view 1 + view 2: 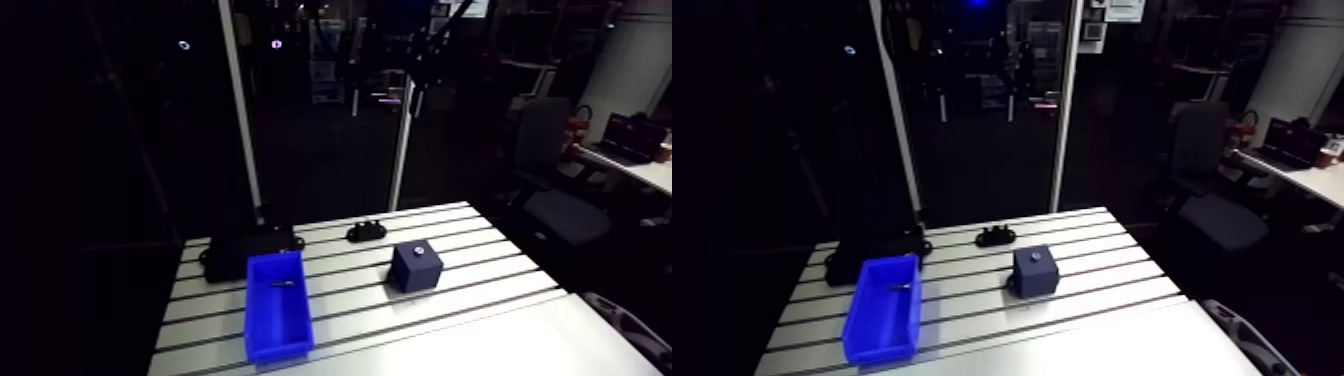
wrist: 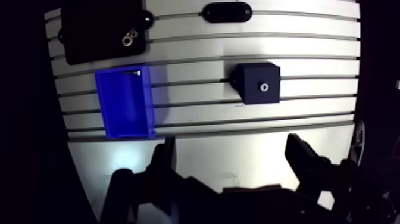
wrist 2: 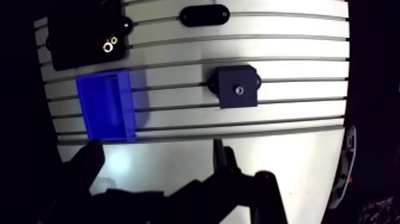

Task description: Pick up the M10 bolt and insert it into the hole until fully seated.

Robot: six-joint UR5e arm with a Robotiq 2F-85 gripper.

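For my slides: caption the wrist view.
Open claw above the table; bolt in blue bin, holed dark block nearby.

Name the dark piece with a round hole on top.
The dark cube, standing apart from the blue bin; the black plate and black oval piece lie flat.

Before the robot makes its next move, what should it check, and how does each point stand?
1. Bolt found: ok. It lies inside the blue bin, at the end nearest the black plate.
2. Pincer ready: ok. Its fingers are apart with nothing between them.
3. Hole free: ok. It faces up on the dark block, with nothing on top.
4. Way to the bin: ok. Only bare table lies between pincer and bin.
5. How the bolt lies for gripping: cannot tell, it shows too small.
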